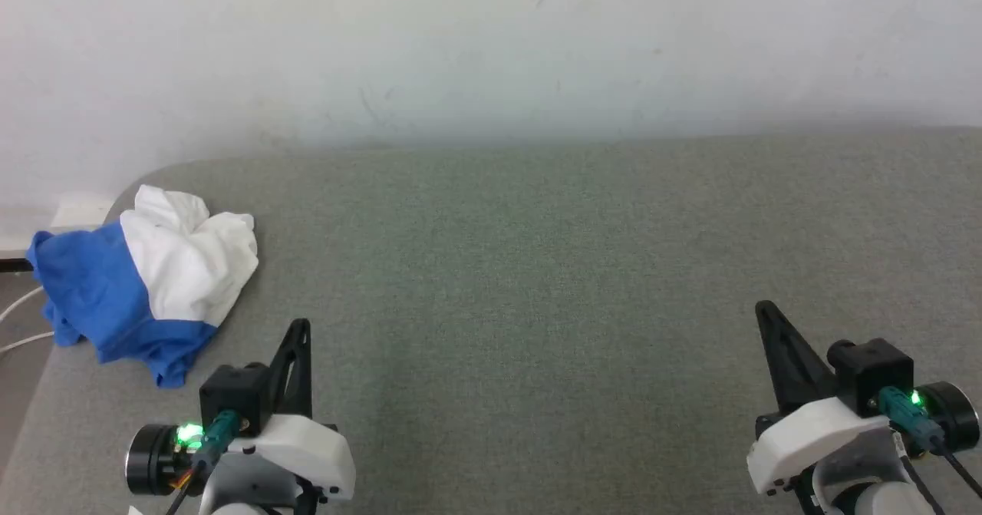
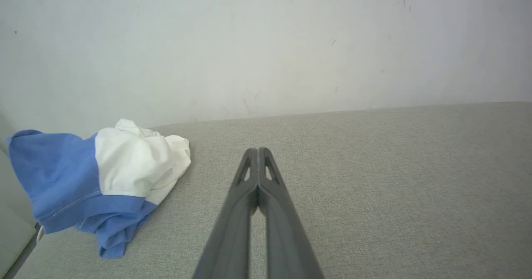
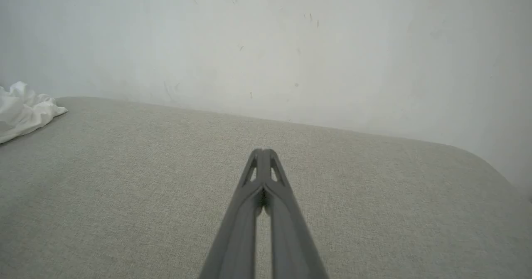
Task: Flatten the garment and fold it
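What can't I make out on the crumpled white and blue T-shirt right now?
- Collar, hem and sleeve ends of the crumpled white and royal-blue cotton T-shirt: head and left wrist views, buried in its own folds.
- Its blue side at the left edge of the grey fabric surface: head view, how much overhangs is hidden by bunched cloth.
- Most of the shirt: right wrist view, cut off by the picture's left edge.
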### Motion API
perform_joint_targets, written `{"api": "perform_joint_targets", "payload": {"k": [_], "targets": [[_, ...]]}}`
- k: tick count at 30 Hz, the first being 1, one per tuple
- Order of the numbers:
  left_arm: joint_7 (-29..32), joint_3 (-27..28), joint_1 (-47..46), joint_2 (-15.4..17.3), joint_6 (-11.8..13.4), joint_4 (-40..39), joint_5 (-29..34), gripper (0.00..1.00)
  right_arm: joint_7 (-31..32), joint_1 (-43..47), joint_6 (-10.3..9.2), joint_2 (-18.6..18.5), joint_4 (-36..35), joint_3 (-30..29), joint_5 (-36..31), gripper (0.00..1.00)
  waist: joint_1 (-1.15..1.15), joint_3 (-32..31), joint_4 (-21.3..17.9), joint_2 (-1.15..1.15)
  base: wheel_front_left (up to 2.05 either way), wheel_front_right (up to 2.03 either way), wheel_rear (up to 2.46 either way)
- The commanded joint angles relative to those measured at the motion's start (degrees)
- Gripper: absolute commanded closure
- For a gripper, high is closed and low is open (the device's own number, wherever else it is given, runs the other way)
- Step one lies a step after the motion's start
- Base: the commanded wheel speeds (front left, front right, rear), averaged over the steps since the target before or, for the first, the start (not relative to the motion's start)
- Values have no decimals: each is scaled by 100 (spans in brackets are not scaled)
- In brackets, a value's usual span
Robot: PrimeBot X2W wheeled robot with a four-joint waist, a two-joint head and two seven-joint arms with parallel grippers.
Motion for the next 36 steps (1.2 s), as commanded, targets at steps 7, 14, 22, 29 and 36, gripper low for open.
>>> {"api": "perform_joint_targets", "payload": {"k": [7, 14, 22, 29, 36], "targets": [[1, 23, -74, -11, 38, -25, 37, 100, 3, -85, -11, 18, -21, -1, -42, 100, 0, 0, 0, -1, 0, 0, 0], [1, 23, -74, -11, 38, -25, 37, 100, 3, -85, -11, 18, -21, -1, -42, 100, 0, 0, 0, -1, 0, 0, 0], [1, 23, -74, -11, 38, -25, 37, 100, 3, -85, -11, 18, -21, -1, -42, 100, 0, 0, 0, -1, 0, 0, 0], [-11, -17, -6, 1, 6, 18, -6, 0, -10, 1, 0, -3, 10, -5, 12, 0, 0, 0, 0, -1, 0, 0, 0], [-93, -79, -75, 0, 53, 122, -53, 0, -66, -31, -1, -2, 55, -23, 35, 0, 0, 5, 29, -1, 0, 0, 0]]}}
